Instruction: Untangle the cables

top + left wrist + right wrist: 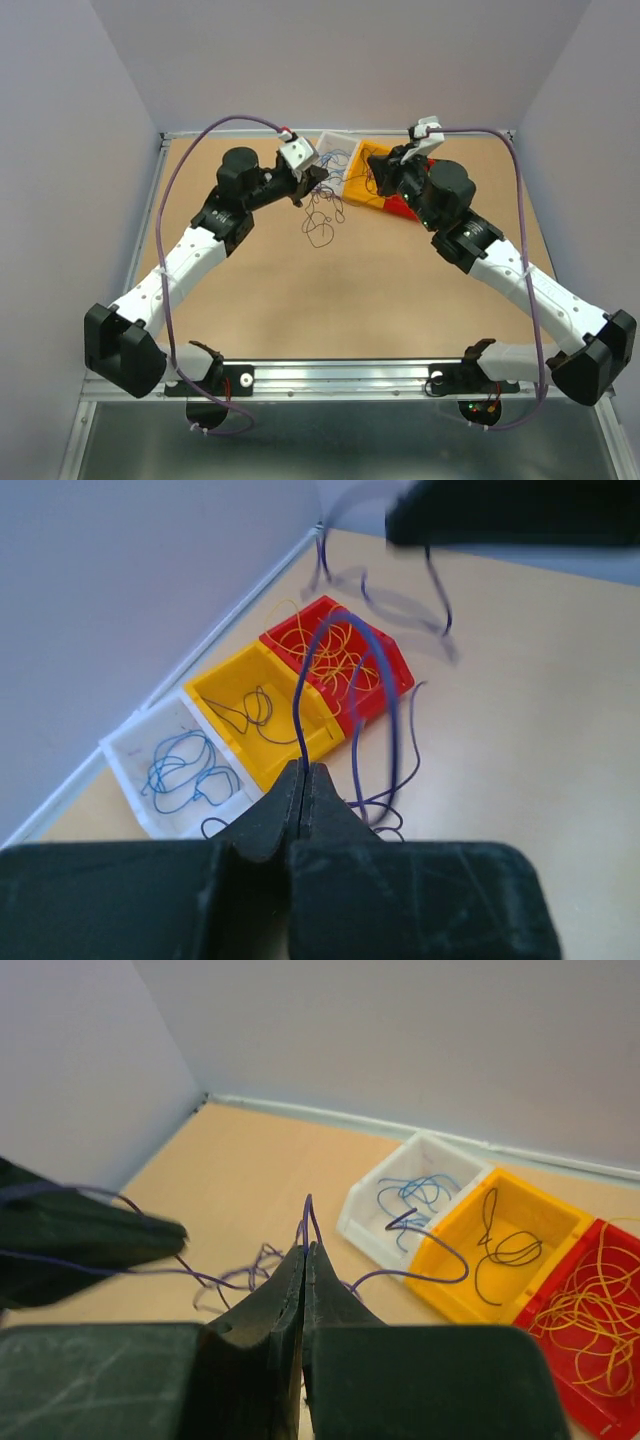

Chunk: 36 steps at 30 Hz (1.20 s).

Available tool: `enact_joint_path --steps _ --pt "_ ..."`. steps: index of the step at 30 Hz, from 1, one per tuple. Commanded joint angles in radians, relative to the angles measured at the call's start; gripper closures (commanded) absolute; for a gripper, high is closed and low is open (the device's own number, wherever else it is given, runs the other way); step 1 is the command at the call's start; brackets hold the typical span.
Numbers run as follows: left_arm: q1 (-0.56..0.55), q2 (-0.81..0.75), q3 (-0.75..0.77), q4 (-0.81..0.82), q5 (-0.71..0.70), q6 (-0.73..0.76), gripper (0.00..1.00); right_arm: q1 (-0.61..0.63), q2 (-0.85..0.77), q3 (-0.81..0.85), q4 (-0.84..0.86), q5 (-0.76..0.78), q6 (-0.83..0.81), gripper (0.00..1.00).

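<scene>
Pinching purple wire, the left gripper and right gripper are each clamped tight on a strand; the loose cables hang in the air from the grippers.

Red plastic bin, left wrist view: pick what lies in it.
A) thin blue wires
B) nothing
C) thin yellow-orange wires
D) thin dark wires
C: the red plastic bin holds a heap of thin yellow-orange wires; the blue wires lie in the white plastic bin and the dark wires in the yellow plastic bin.
</scene>
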Motion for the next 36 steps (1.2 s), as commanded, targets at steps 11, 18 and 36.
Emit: enact_joint_path --steps 11,18,36 --pt "-0.001 -0.091 0.108 -0.263 -0.126 0.010 1.00 0.000 0.037 -0.158 0.228 -0.268 -0.041 0.99" --pt "-0.037 -0.098 0.014 -0.278 -0.185 0.043 1.00 0.000 0.003 -0.202 0.232 -0.272 -0.036 0.99" --pt "-0.040 -0.128 0.135 -0.404 -0.102 0.026 1.00 0.000 -0.010 -0.346 0.429 -0.740 -0.123 0.99"
